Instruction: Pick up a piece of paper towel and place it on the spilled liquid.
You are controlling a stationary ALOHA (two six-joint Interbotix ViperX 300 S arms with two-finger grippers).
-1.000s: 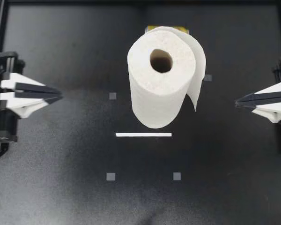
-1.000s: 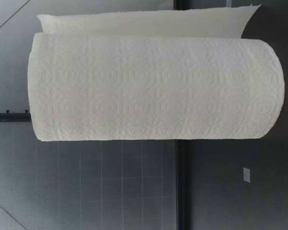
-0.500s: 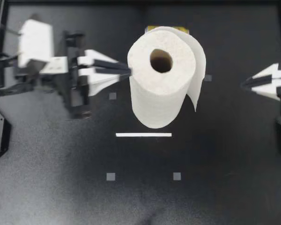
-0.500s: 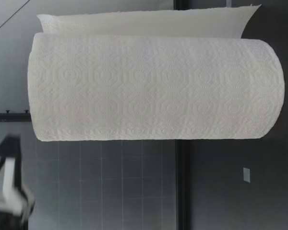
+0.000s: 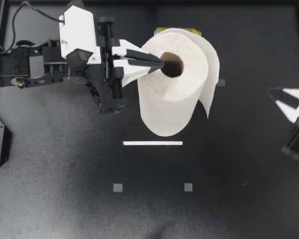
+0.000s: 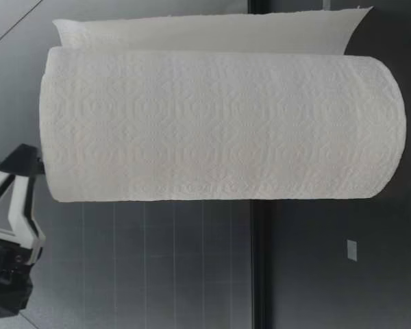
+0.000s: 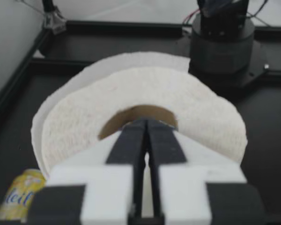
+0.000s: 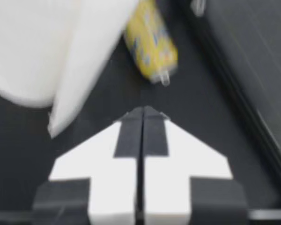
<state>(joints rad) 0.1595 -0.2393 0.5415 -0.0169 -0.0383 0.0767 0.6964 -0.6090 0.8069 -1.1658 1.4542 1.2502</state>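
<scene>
A robot lab bench: black railed table [image 5: 50, 199], grey marker squares [image 5: 118, 187], a cabled arm [image 5: 35, 74]

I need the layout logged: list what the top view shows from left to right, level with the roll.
Left arm → paper towel roll → grey square marker → right hand.

The paper towel roll [image 5: 169, 107] hides nearly all of a yellow thing [image 5: 159, 30] behind it. My right gripper [image 5: 278, 93] is blurred and cut off at the top view's edge.
</scene>
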